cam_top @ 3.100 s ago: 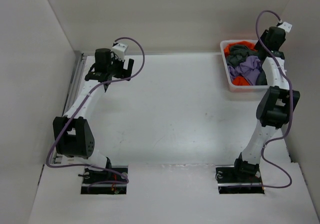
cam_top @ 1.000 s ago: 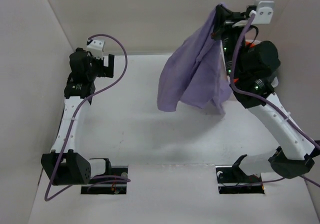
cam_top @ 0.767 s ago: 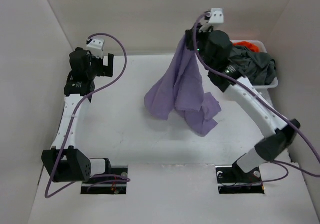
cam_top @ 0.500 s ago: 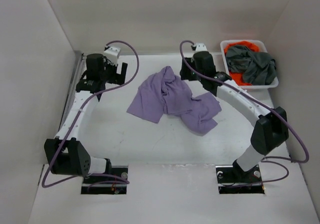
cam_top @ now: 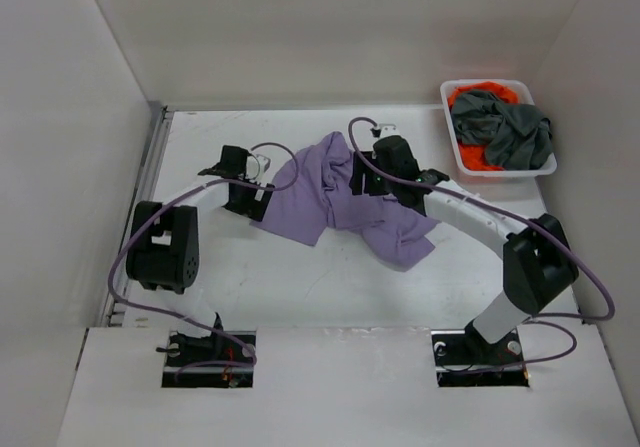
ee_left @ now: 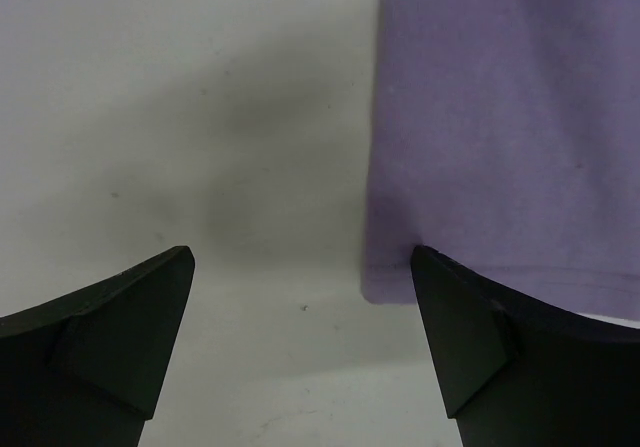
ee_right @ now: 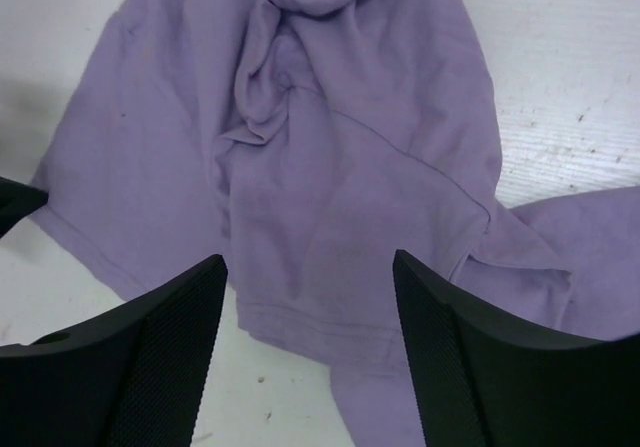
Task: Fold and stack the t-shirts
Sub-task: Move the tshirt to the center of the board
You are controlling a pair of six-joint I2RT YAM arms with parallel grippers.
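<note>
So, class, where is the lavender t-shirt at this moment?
The lavender t-shirt lies crumpled mid-table in the top view, left pincer at its left edge, right pincer above it, the white basket off to its right.

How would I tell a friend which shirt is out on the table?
Look to the middle of the white table. The lavender t-shirt lies crumpled there. It is the only one out of the white basket, where the grey shirt and orange shirt lie heaped.

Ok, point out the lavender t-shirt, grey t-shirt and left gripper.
lavender t-shirt (cam_top: 312, 202), top view, left body panel.
dark grey t-shirt (cam_top: 512, 132), top view, bunched middle.
left gripper (ee_left: 300, 259), left wrist view, between fingertips.
</note>
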